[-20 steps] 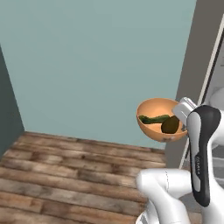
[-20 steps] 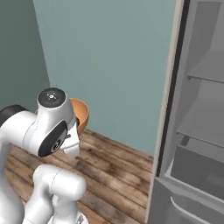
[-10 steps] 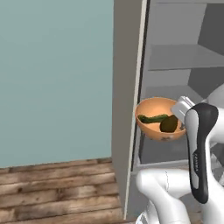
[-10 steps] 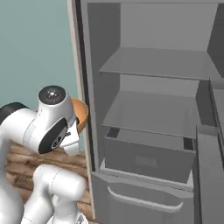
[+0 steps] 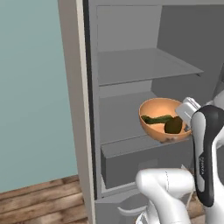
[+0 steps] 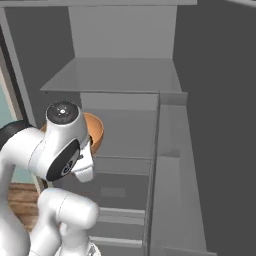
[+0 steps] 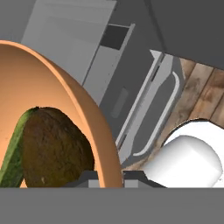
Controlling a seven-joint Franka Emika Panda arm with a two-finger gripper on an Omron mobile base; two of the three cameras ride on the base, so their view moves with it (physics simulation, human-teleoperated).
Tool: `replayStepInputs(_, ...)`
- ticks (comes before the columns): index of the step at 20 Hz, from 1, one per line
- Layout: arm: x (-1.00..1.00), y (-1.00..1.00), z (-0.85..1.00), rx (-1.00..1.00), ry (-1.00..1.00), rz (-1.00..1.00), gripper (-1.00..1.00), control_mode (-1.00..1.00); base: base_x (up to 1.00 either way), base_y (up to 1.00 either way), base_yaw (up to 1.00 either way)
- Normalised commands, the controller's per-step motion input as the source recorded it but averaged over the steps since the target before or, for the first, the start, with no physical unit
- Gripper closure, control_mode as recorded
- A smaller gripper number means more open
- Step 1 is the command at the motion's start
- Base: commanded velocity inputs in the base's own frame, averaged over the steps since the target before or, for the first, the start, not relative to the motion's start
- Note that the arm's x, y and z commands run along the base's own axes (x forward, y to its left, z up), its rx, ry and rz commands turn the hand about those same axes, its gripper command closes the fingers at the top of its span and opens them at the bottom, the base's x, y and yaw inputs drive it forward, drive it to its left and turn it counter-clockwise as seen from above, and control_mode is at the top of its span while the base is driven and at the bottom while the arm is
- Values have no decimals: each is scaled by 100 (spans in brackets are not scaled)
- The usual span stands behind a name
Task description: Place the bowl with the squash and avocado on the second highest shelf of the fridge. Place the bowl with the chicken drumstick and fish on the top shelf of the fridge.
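Claw (image 7: pixel 107 177) pinches the rim of the orange bowl (image 5: pixel 158 127), squash (image 5: pixel 156 119) and avocado (image 5: pixel 173 125) inside.

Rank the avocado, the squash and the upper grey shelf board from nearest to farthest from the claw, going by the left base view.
The claw grips the right rim of the orange bowl.
1. The avocado: in the bowl, right beside the claw.
2. The squash: in the bowl, lying leftward past the avocado.
3. The upper grey shelf board: well above, inside the fridge.
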Motion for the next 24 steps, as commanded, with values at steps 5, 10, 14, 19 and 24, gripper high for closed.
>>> replayStepInputs(5,80,4,-45,-10,0,-1,100,-100,19,1,0)
replayStepInputs(10,100,-2,-92,-6,0,-5,100,-100,0,0,0)
replayStepInputs(14,100,-14,-55,2,0,-8,100,-100,0,0,0)
replayStepInputs(19,100,0,-1,0,0,-6,100,-100,0,0,0)
replayStepInputs(24,100,-1,-29,0,0,0,100,-100,0,0,0)
